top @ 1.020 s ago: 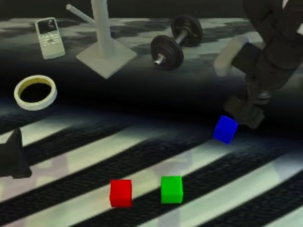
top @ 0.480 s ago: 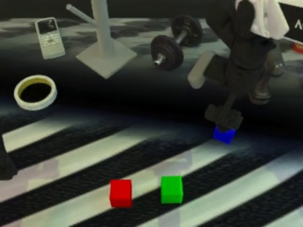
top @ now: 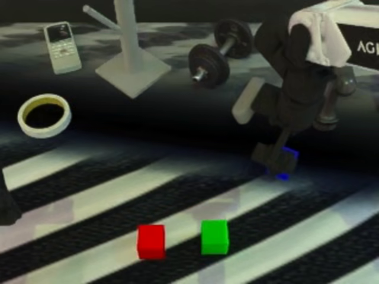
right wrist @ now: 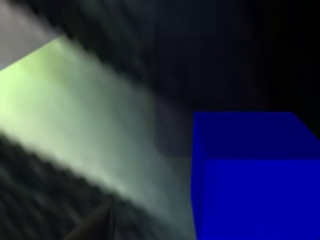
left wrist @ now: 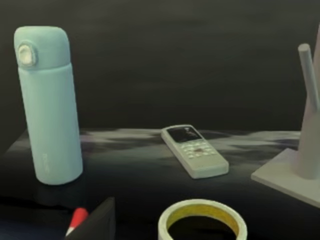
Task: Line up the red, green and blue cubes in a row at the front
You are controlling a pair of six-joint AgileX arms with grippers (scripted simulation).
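Right of the red cube point(top: 151, 241) and green cube point(top: 214, 236) and farther back, the blue cube point(top: 288, 161) sits directly under the right pincer point(top: 273, 158), whose opening I cannot tell.

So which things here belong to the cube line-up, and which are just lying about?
Belongs to the job:
red cube
green cube
blue cube, under the right hand

Lying about:
dumbbell
phone
tape roll
white stand
pale blue flask

The left arm is parked at the table's left edge.
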